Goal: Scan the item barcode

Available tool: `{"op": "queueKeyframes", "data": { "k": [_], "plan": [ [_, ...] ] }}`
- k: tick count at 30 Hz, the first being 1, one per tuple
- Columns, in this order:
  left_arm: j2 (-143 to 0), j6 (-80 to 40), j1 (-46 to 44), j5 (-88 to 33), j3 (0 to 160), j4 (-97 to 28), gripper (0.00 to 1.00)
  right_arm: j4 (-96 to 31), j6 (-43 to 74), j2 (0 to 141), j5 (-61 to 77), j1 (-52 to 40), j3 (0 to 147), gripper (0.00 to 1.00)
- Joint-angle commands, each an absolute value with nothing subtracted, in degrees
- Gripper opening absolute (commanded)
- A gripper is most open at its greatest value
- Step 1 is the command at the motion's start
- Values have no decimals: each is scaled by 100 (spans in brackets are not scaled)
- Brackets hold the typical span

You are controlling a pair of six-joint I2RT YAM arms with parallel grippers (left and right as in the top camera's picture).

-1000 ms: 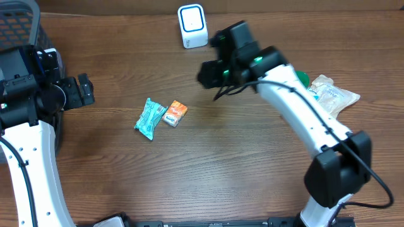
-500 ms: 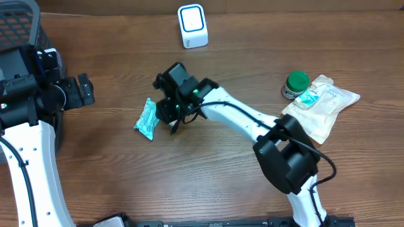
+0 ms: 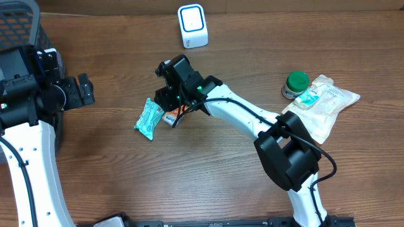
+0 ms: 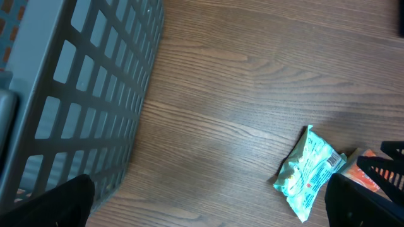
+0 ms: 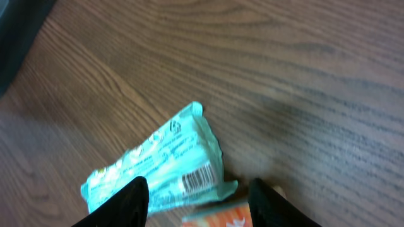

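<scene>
The brown wood-grain table (image 3: pixel 208 183) fills the overhead view. At its far left edge stands a grey plastic lattice basket (image 4: pixel 95 94).

The white right arm (image 3: pixel 252 116) stretches across the table towards the left. Its black right claw (image 5: pixel 199 205) points down over two packets lying near the middle. In the wrist view its dark fingertips (image 5: pixel 132 202) stand about half apart. One is over the end of the teal packet and the other is at the edge of the orange one. Neither packet is clamped, and both lie flat on the wood.

The white left arm (image 3: pixel 31 157) sits beside the basket. Its left claw (image 3: pixel 85 90) is spread as wide as it goes, with nothing between the fingers; ahead are the basket, bare table and the two packets.

At the right side lies a crinkled clear plastic bag (image 3: pixel 331 104). A white box-shaped scanner (image 3: pixel 192 25) with a blue-ringed face stands at the far edge, well apart from the packets. A green-lidded round jar (image 3: pixel 295 83) rests against the bag's left end.

The teal foil snack packet (image 3: pixel 149 118) lies tilted, with a printed barcode (image 5: pixel 197 178) showing near its upper end. Just beside it, touching or nearly so, is the small orange packet (image 3: pixel 171 118), partly hidden under the right claw.
</scene>
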State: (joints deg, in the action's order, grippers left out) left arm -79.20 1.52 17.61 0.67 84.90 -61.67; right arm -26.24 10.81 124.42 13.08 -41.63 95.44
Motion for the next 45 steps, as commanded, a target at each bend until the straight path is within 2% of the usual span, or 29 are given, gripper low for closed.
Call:
{"op": "queueKeyframes", "data": {
  "k": [1,12,20,31,38,45],
  "plan": [
    [-7940,215,1728,19,8523,-6149,100,-2499,1179,12650,1160,-4145,9529,52],
    [-7940,215,1728,19,8523,-6149,99,-3129,926,12798,1179,-4084,9531,52],
    [-7940,215,1728,19,8523,-6149,100,-4591,1144,12796,864,-3597,9557,52],
    [-7940,215,1726,19,8523,-6149,100,-7052,1059,12737,1820,-2591,10429,52],
    [-7940,215,1726,19,8523,-6149,100,-7771,436,12599,1793,-2700,10940,53],
    [-7940,215,1726,19,8523,-6149,100,-8538,589,12613,1111,-3030,10600,56]
  ]
}}
